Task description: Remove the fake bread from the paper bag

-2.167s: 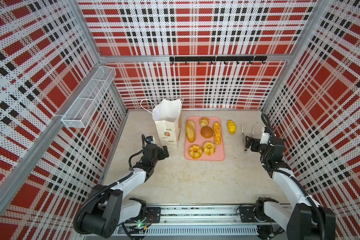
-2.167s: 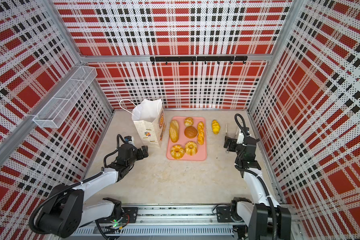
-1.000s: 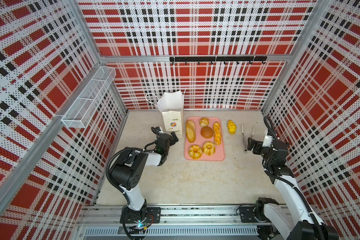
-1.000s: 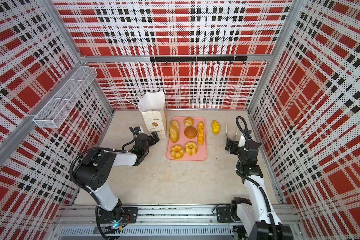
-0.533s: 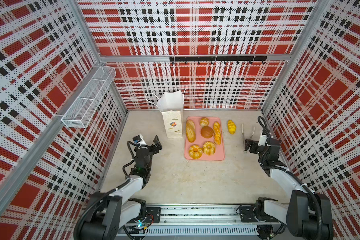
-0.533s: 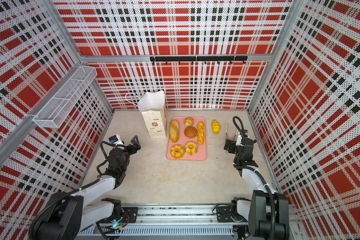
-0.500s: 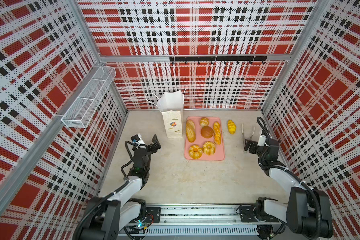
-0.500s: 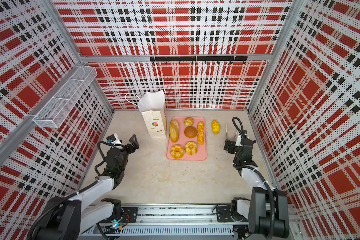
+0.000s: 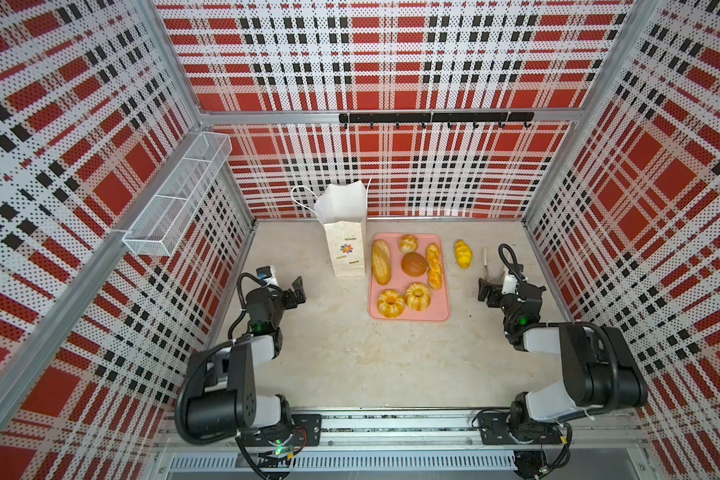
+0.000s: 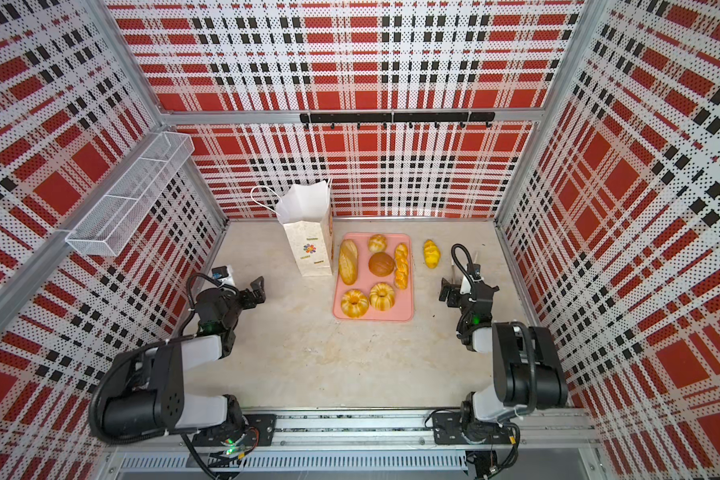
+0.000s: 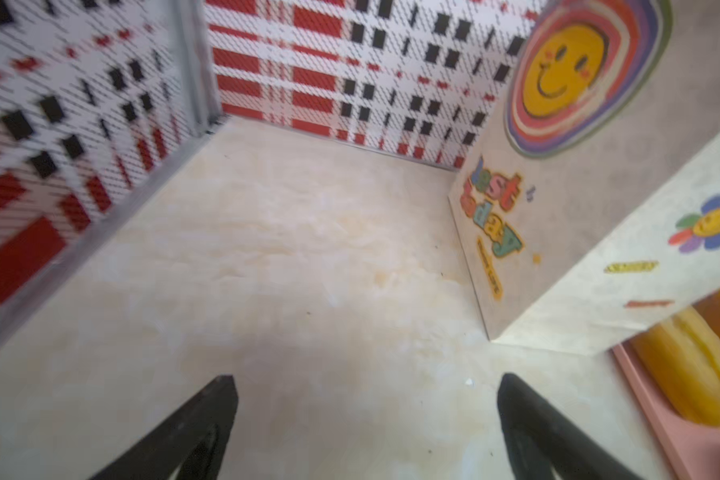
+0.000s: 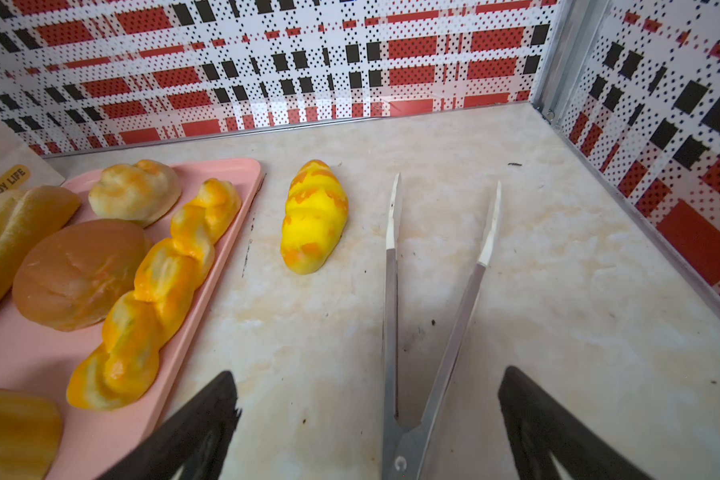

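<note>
The white paper bag [image 9: 346, 237] [image 10: 308, 241] [image 11: 578, 187] stands upright left of the pink tray [image 9: 408, 316], its top crumpled and its inside hidden. On the tray lie a long loaf [image 9: 381, 262], a small roll [image 12: 136, 191], a brown bun [image 12: 78, 274], a braided stick [image 12: 163, 282] and two rings [image 9: 404, 300]. The croissant [image 9: 463, 253] [image 12: 313, 216] lies on the table right of the tray. My left gripper [image 9: 287, 286] [image 11: 366, 378] hangs open and empty, well left of the bag. My right gripper [image 9: 500, 291] [image 12: 368, 372] is open over the hinge end of the metal tongs [image 12: 395, 316], holding nothing.
The tongs lie on the table between the croissant and the right wall. A wire basket [image 9: 175, 195] hangs on the left wall and a black hook rail [image 9: 433, 118] on the back wall. Plaid walls close in three sides.
My left gripper has pulled back from the bag toward the front left. The bag stays upright where it was set. My right gripper has shifted only slightly near the tongs.
</note>
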